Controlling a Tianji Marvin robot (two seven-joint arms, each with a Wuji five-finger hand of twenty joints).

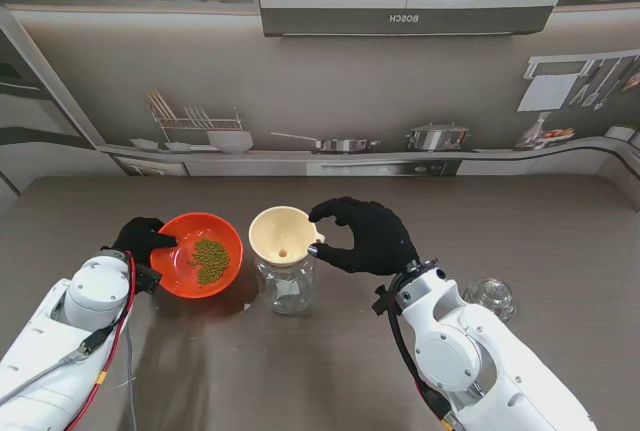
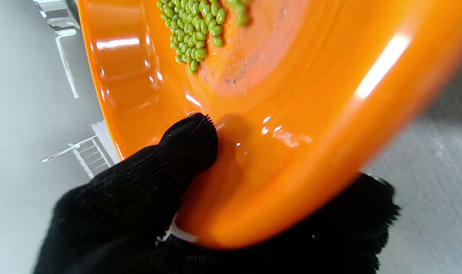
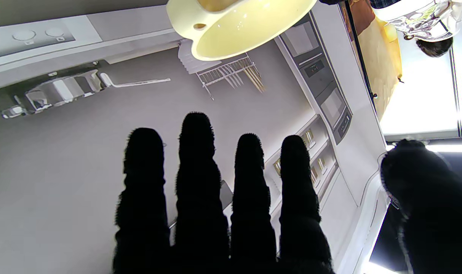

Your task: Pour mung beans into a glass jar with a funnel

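Observation:
An orange bowl [image 1: 190,263] holds a small heap of green mung beans [image 1: 210,259]. My left hand [image 1: 143,239] is shut on the bowl's left rim. In the left wrist view the thumb [image 2: 192,144] presses inside the orange bowl [image 2: 291,114], the other fingers lie under it, and the mung beans [image 2: 192,26] sit beyond. A cream funnel [image 1: 283,234] sits in the mouth of a glass jar [image 1: 286,289], right of the bowl. My right hand [image 1: 365,236] curls in a C just right of the funnel's rim, open and holding nothing. The right wrist view shows the funnel [image 3: 234,30] apart from the fingers [image 3: 200,171].
A round glass lid [image 1: 490,294] lies on the table [image 1: 560,221] right of my right arm. The brown table ends at a backdrop printed with a kitchen counter, pans and a dish rack.

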